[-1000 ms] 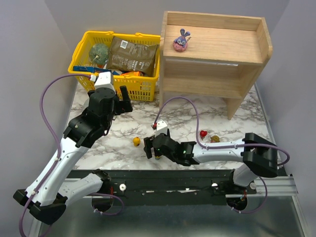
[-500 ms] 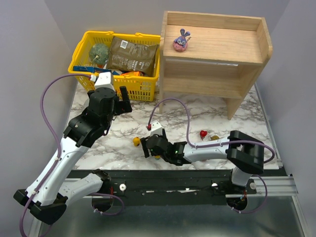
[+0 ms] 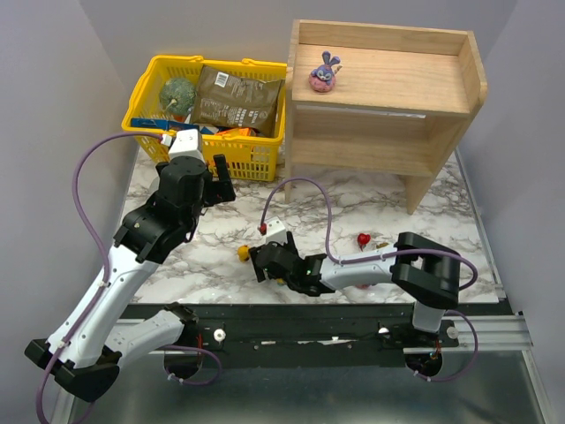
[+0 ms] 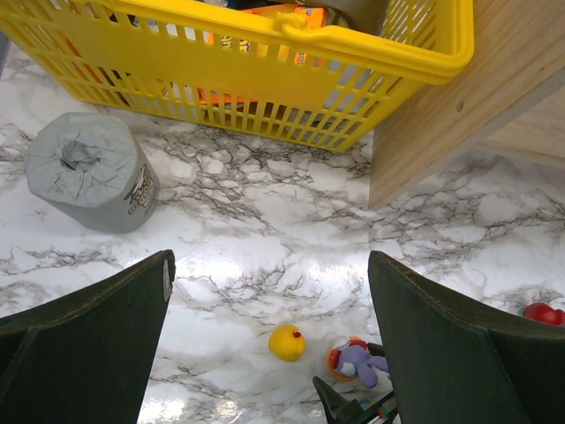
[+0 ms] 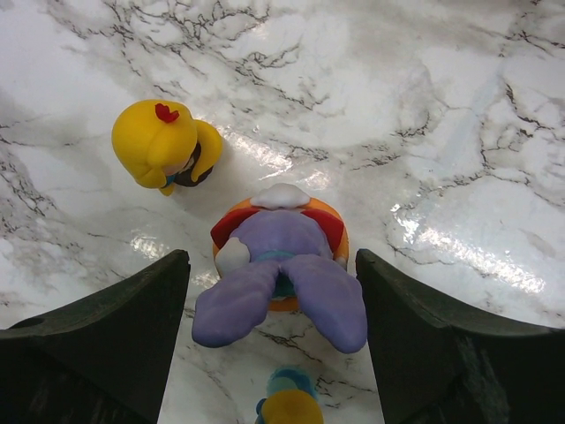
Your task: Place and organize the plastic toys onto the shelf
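Observation:
A purple bunny [image 5: 281, 238] on an orange-red base lies on the marble between the open fingers of my right gripper [image 5: 272, 261], its ears pointing back at the camera and close to both pads. A yellow toy [image 5: 163, 146] stands just left of it, and also shows as the yellow toy [image 3: 243, 253] from above. A small blue-and-orange toy [image 5: 290, 405] sits under the wrist. My right gripper [image 3: 262, 263] is low at the table's front. Another bunny [image 3: 325, 72] stands on the top tier of the shelf [image 3: 441, 84]. My left gripper [image 4: 269, 265] hangs open and empty above the table.
A yellow basket [image 3: 256, 159] with packets and a green ball stands left of the shelf. A red toy [image 3: 363, 238] and a tan one [image 3: 382, 247] lie behind my right arm. A grey roll [image 4: 88, 172] sits near the basket's front.
My right arm has slid left toward the yellow toy, bringing its fingers around the bunny, and the jaws narrowed slightly. The left arm has not moved.

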You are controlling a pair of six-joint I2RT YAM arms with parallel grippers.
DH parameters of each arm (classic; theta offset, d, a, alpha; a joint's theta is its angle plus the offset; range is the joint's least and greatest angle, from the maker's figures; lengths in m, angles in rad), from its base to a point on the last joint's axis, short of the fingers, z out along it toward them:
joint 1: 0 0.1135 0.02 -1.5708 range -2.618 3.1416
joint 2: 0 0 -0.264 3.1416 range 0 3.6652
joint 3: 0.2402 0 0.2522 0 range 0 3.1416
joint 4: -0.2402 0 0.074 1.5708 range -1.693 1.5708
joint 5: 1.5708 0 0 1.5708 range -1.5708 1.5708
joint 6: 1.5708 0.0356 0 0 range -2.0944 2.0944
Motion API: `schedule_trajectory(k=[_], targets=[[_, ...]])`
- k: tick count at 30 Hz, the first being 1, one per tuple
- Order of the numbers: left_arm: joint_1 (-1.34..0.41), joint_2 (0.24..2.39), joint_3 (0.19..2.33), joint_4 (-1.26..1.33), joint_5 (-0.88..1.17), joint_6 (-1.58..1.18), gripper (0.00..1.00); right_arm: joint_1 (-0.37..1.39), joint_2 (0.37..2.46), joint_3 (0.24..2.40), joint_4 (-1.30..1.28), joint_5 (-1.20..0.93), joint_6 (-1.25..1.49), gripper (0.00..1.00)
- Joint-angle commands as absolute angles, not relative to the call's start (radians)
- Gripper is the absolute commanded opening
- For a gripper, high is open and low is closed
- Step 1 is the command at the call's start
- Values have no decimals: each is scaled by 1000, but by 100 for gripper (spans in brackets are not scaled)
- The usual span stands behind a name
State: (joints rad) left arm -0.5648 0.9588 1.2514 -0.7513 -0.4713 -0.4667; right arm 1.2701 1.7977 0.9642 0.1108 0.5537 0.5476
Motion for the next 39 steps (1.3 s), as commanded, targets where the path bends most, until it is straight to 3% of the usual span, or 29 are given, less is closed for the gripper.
schedule_trajectory(k=[1,10,14,17,21,24,30,34,39], targets=[[-557,954,1233,-765,-449,-449,99,1276,1828,997,123,627,551,83],[-546,951,1216,-765,-443,-446,99,1276,1858,1022,97,649,566,80],[-543,954,1215,-764,-440,-442,99,1272,1847,1014,89,664,580,73],[-540,954,1215,-762,-439,-439,99,1272,1838,1014,86,669,583,60],[-535,953,1213,-762,-437,-436,99,1272,1804,1020,77,675,577,31],[-534,953,1213,-762,-436,-437,99,1270,1780,1045,46,687,572,16],[-529,956,1221,-759,-433,-436,99,1246,1649,1126,-145,710,571,10],[-526,957,1218,-750,-431,-437,99,1177,1525,1244,-419,660,595,10],[-522,954,1195,-735,-425,-459,99,1080,1395,1507,-721,646,572,10]])
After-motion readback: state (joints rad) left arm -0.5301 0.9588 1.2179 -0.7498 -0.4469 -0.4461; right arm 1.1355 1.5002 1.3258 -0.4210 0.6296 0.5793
